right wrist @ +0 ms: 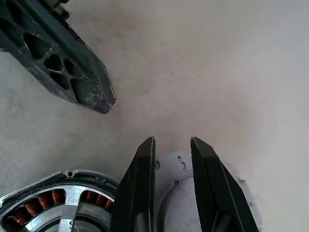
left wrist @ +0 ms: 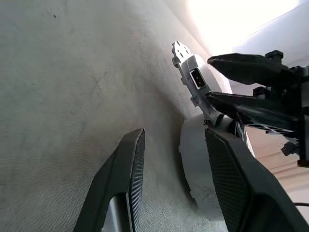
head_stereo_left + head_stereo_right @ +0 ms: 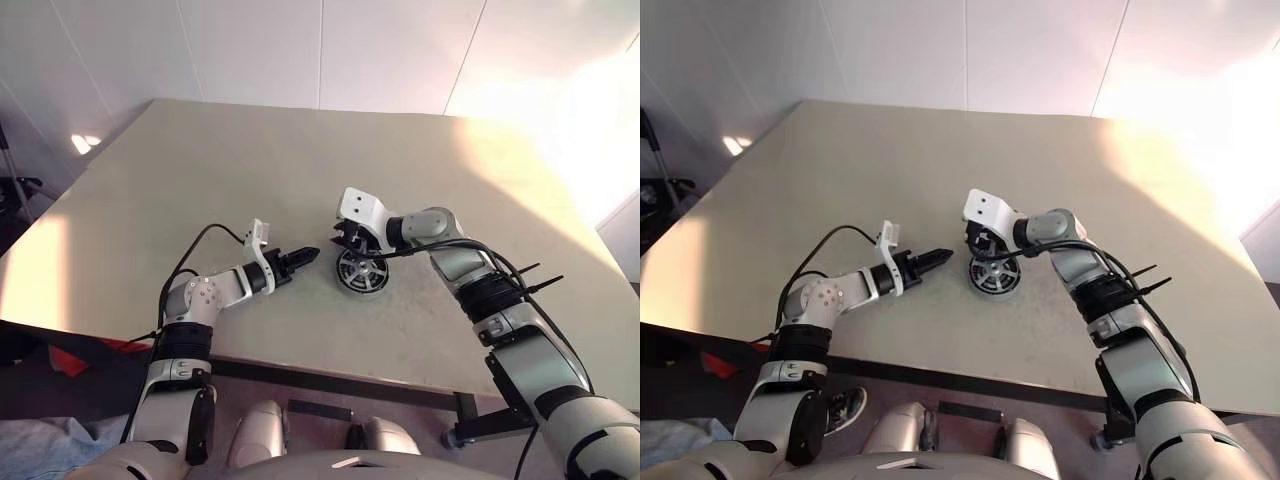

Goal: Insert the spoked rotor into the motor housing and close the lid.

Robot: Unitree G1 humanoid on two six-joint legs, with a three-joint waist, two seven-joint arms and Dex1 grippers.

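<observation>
Two black-fingered tools meet near the middle of the pale table (image 3: 200, 180). The right tool (image 1: 172, 159) is open and empty above the pale grey-white round lid (image 1: 181, 166), beside the round dark motor housing (image 3: 361, 271), which lies flat on the table. The left tool (image 3: 308, 256), fingers apart and empty, hangs just beside the housing on its left. Reddish-copper windings show in the right wrist view; the head views show the silvery spoked rotor (image 3: 995, 274) sitting inside the housing.
</observation>
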